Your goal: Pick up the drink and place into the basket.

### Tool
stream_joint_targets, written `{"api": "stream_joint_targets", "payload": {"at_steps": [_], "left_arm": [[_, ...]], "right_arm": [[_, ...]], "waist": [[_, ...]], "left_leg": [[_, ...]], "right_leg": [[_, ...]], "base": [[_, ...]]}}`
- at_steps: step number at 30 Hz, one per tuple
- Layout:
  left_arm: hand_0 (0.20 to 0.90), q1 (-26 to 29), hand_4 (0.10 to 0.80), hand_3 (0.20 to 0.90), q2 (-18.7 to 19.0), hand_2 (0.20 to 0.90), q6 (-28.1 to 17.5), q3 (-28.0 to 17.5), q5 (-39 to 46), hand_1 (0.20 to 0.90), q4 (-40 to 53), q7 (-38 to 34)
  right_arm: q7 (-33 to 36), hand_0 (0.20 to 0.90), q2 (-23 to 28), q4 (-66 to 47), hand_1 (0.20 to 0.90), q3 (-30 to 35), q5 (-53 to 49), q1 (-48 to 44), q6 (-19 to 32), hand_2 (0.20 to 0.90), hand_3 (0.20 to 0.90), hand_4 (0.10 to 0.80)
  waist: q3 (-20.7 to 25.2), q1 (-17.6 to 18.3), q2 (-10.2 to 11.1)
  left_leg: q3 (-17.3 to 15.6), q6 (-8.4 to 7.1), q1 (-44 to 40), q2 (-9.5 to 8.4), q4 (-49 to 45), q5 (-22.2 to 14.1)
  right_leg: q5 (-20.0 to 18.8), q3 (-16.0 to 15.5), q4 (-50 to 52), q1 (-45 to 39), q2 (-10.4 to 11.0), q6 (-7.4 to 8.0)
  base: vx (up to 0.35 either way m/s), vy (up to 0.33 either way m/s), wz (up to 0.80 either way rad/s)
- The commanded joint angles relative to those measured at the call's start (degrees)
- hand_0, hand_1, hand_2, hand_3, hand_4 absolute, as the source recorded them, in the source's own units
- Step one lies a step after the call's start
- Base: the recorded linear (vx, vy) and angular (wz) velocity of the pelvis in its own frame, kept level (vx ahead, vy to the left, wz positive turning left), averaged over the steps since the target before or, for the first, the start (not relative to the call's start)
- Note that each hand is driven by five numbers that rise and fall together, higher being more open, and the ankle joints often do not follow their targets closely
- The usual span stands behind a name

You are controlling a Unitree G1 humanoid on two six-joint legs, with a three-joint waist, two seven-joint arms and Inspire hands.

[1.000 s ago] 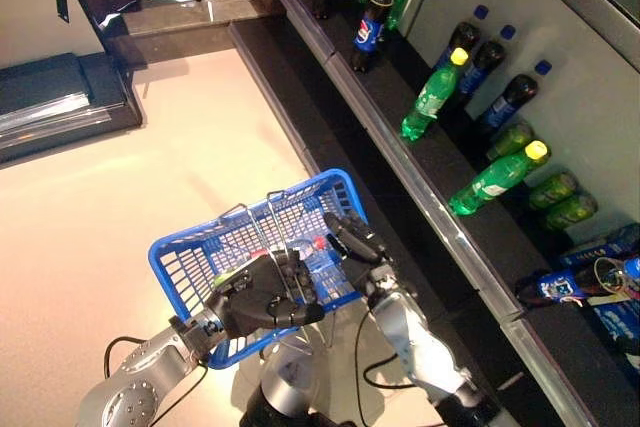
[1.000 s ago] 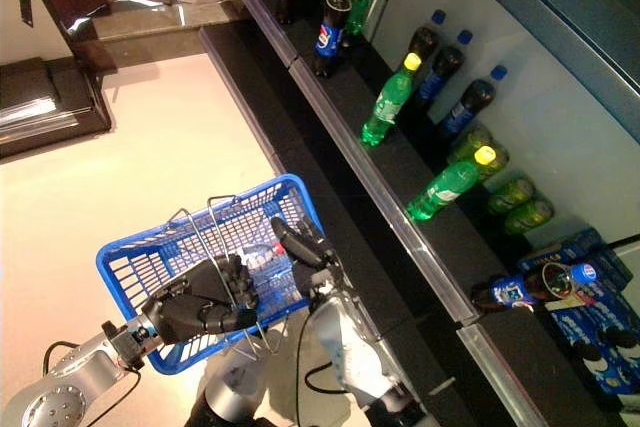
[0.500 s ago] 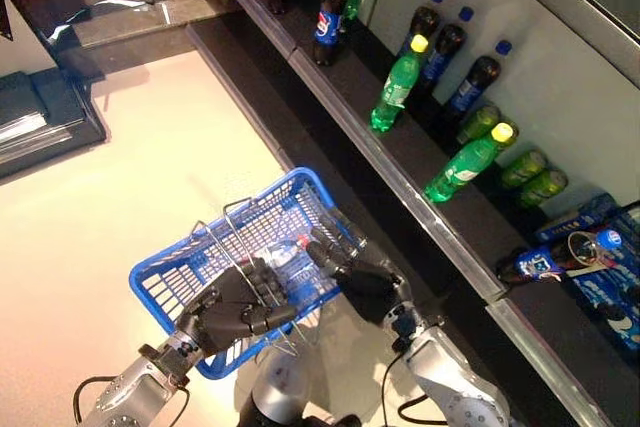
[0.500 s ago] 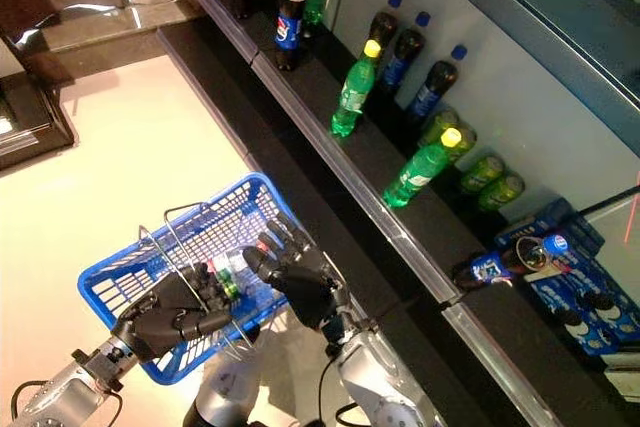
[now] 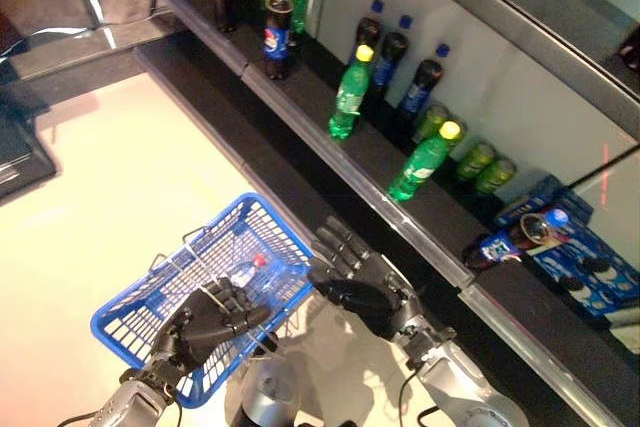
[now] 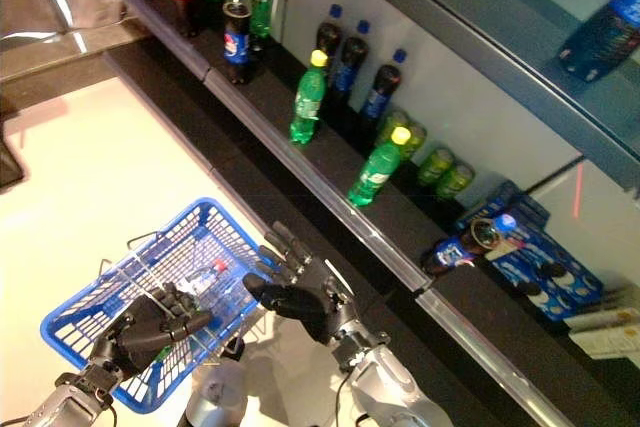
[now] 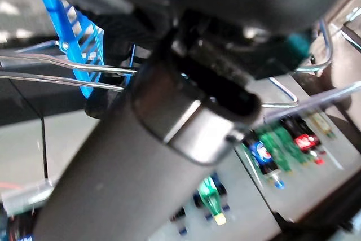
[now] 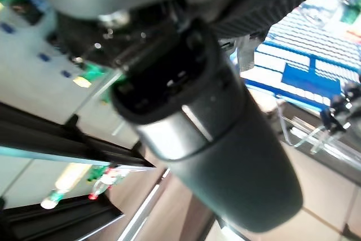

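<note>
The left hand [image 5: 215,315] is curled round the wire handles of the blue basket [image 5: 130,312] in the lower left of the frame; the right hand [image 5: 355,282] hangs released beside the basket's rim, grasping nothing; one red-capped drink bottle [image 5: 244,272] already lies inside, so the placing looks done; next would be a reach to the shelf [image 5: 330,152] at centre right, where two yellow-capped green bottles [image 5: 347,105] stand.

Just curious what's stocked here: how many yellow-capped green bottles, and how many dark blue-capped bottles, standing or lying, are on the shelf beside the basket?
Yellow-capped green bottles: 2
Standing dark blue-capped bottles: 5
Lying dark blue-capped bottles: 0
Total: 7
</note>
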State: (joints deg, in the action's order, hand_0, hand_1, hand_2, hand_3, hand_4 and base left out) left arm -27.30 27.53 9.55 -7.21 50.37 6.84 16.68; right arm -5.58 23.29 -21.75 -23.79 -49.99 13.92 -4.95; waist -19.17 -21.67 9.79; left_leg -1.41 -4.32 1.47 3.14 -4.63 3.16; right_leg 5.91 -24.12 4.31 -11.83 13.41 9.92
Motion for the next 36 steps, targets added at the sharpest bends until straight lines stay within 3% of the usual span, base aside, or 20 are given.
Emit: {"api": "stream_joint_targets", "payload": {"at_steps": [1,5,15,17,19,20,21,22,23,24,25,27,30,32,33,36], "left_arm": [[0.3,4.6,0.1,0.2,-0.7,0.3,-12.4,5.6,-0.3,0.3,12.8,3.0],[0.3,6.0,0.1,0.2,-1.2,0.3,-13.0,7.4,-1.9,0.3,8.8,-3.1],[0.3,6.4,0.1,0.2,-4.1,0.3,-16.5,7.9,-2.6,0.3,-2.2,-10.6],[0.3,5.1,0.1,0.2,-6.2,0.3,-19.1,7.5,-3.3,0.3,-7.9,-10.7],[0.3,4.5,0.1,0.2,-7.1,0.3,-20.4,7.2,-3.3,0.3,-9.9,-10.2],[0.3,4.6,0.1,0.2,-8.0,0.3,-20.9,6.9,-3.2,0.3,-12.7,-8.9],[0.3,4.7,0.1,0.2,-8.0,0.3,-21.0,6.9,-3.1,0.3,-13.2,-8.7],[0.3,6.6,0.1,0.2,-8.7,0.3,-21.0,7.0,-2.2,0.3,-16.8,-7.3],[0.3,7.3,0.1,0.2,-9.1,0.3,-20.9,7.0,-2.3,0.3,-17.8,-7.1],[0.3,9.1,0.1,0.2,-10.0,0.3,-21.2,7.3,-2.3,0.3,-20.6,-8.8],[0.3,9.6,0.1,0.2,-10.8,0.3,-21.9,7.0,-2.4,0.3,-22.2,-9.6],[0.3,9.6,0.1,0.2,-11.9,0.3,-23.0,6.7,-1.9,0.3,-23.6,-10.9],[0.3,9.7,0.1,0.2,-12.6,0.3,-23.2,6.0,-1.1,0.3,-25.4,-11.3],[0.3,10.2,0.1,0.2,-12.7,0.3,-22.9,5.7,-1.1,0.3,-26.0,-11.6],[0.3,11.5,0.1,0.2,-11.9,0.3,-22.2,5.5,-1.2,0.3,-25.8,-11.9],[0.3,13.4,0.1,0.2,-11.5,0.3,-21.6,5.5,-1.4,0.3,-25.9,-12.0]], "right_arm": [[-9.8,0.9,4.8,-5.4,0.9,1.5,-0.3,-2.4,3.9,0.9,0.9,0.8],[-13.7,0.9,6.5,-4.5,0.9,2.1,-0.8,-2.7,4.2,0.9,0.9,0.8],[-12.9,0.9,5.5,3.2,0.9,2.4,-1.3,-0.6,3.1,0.9,0.9,0.8],[-11.5,0.9,3.8,10.3,0.9,1.7,2.4,2.0,1.7,0.9,0.9,0.8],[-10.7,0.9,3.3,14.5,0.9,1.6,4.8,2.8,2.0,0.9,0.9,0.8],[-9.6,0.9,2.6,19.4,0.9,2.5,6.9,4.3,2.2,0.9,0.9,0.8],[-9.4,0.9,2.4,20.3,0.9,2.7,7.4,4.4,2.4,0.9,0.9,0.8],[-6.9,0.9,2.1,25.2,0.9,4.1,11.1,5.5,3.5,0.9,0.9,0.8],[-6.8,0.9,2.2,26.6,0.9,4.6,12.2,5.5,3.8,0.9,0.9,0.8],[-6.3,0.9,2.3,30.4,0.9,5.6,15.7,5.4,3.1,0.9,0.9,0.8],[-5.2,0.9,2.3,33.4,0.9,6.1,18.5,5.0,2.6,0.9,0.9,0.8],[-4.2,0.9,2.2,37.7,0.9,7.1,18.2,4.4,1.0,0.9,0.9,0.8],[0.3,0.9,0.0,44.8,0.9,9.7,23.3,5.0,1.0,0.9,0.9,0.8],[3.3,0.9,-0.8,47.9,0.9,9.9,24.4,4.5,0.7,0.9,0.9,0.8],[7.4,0.9,-4.0,53.6,0.9,11.5,25.6,4.1,1.2,0.9,0.9,0.8],[11.5,0.9,-6.9,60.2,0.9,14.1,26.4,3.1,2.3,0.9,0.9,0.8]], "waist": [[8.7,3.1,-3.7],[9.7,4.8,-4.4],[11.0,7.1,-6.0],[10.6,7.3,-7.8],[10.1,7.3,-8.5],[9.7,8.7,-8.9],[9.5,8.9,-8.9],[9.1,11.1,-8.9],[8.9,11.7,-8.9],[8.6,12.7,-8.4],[8.6,12.9,-7.9],[8.7,13.2,-7.6],[9.0,14.2,-7.6],[8.9,13.9,-7.4],[8.8,13.8,-7.0],[8.7,13.7,-6.7]], "left_leg": [[-1.9,-0.11,-0.2,-0.97,-2.6,-1.8],[-3.0,-0.38,-1.5,-0.34,-1.1,-1.3],[-3.5,-1.24,-3.2,0.97,1.8,0.3],[-3.9,-2.39,-2.5,1.9,4.6,3.3],[-5.4,-2.86,-2.4,2.36,5.9,4.5],[-12.6,-3.97,-2.3,3.98,6.3,5.2],[-13.6,-4.0,-2.3,4.18,6.1,5.2],[-21.8,-4.13,-1.8,6.35,4.3,5.2],[-23.4,-4.14,-1.8,6.98,3.4,5.1],[-23.6,-4.11,-1.5,7.66,1.5,4.1],[-20.7,-3.92,-1.3,7.01,0.2,2.9],[-18.1,-3.41,-2.1,6.3,-1.0,1.1],[-19.3,-2.61,-3.2,5.91,-3.2,-1.4],[-18.1,-1.27,-3.1,4.57,-4.8,-3.4],[-19.2,-0.07,-2.7,3.49,-6.7,-5.1],[-18.5,1.87,-2.5,1.54,-8.7,-7.9]], "right_leg": [[-3.5,-1.4,-2.1,-1.4,-5.0,-2.43],[-3.7,-0.6,-2.5,-1.2,-5.1,-2.54],[-2.8,-0.3,-0.9,0.7,-6.5,-4.22],[-2.4,-0.9,-0.5,0.5,-7.7,-5.04],[-2.3,-1.6,-0.5,0.2,-7.8,-5.11],[-1.8,-3.5,-0.5,-0.2,-7.4,-4.63],[-1.8,-4.0,-0.4,-0.2,-7.2,-4.61],[-2.4,-7.3,0.2,0.4,-6.0,-4.5],[-2.6,-8.0,0.3,0.5,-5.6,-4.51],[-3.4,-8.5,0.4,0.9,-4.3,-4.27],[-4.0,-7.2,0.3,1.3,-3.4,-3.8],[-4.7,-4.9,-0.3,1.4,-2.1,-3.37],[-5.4,-3.9,-0.5,1.1,0.5,-2.55],[-6.4,-2.8,-0.7,1.1,2.1,-1.37],[-7.7,-2.5,-0.8,0.0,4.4,0.32],[-8.7,-1.4,0.3,-0.5,6.9,0.97]], "base": [[-0.073,0.005,-0.21],[-0.074,-0.005,-0.16],[-0.079,-0.044,-0.05],[-0.022,-0.005,0.05],[-0.032,0.042,0.15],[-0.031,0.069,0.19],[-0.139,0.184,0.87],[-0.141,0.179,1.15],[-0.143,0.344,1.84],[-0.013,0.363,1.46],[0.022,0.417,1.06],[0.088,0.407,-0.13],[0.134,0.424,0.06],[0.151,0.366,0.05],[0.179,0.431,0.01],[0.185,0.368,0.23]]}}
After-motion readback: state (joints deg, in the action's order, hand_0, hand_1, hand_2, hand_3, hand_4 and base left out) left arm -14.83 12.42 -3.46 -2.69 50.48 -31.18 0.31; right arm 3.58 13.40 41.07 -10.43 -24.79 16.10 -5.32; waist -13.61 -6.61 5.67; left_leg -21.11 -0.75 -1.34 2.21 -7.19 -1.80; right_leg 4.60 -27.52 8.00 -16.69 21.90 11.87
